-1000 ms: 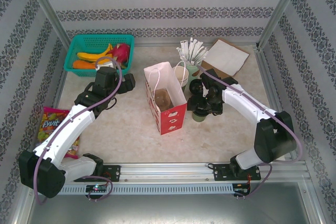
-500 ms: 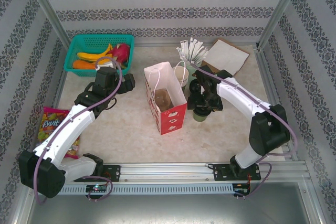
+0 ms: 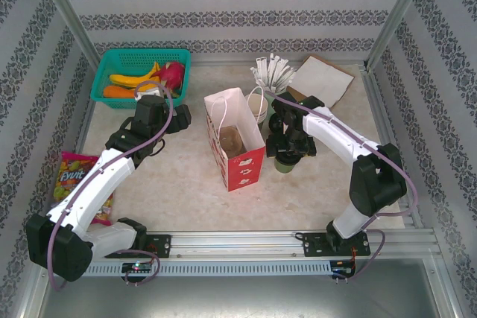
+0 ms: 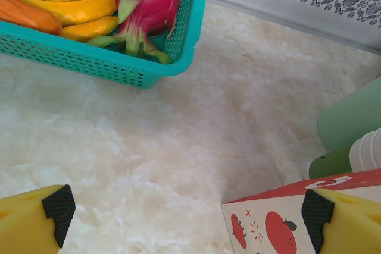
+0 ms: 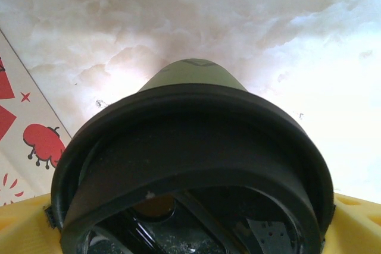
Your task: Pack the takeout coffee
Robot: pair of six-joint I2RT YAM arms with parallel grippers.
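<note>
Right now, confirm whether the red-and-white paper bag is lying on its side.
No, the red-and-white paper bag stands upright with its open mouth facing up.

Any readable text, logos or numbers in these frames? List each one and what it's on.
"Fyuit", roughly, in stylised letters: on the snack packet at the table's left edge; the rest is hidden.
Bag: the white marks on its red front are too small to read from above; the left wrist view shows fruit drawings but no words.
Cup: nothing legible on its lid.
</note>
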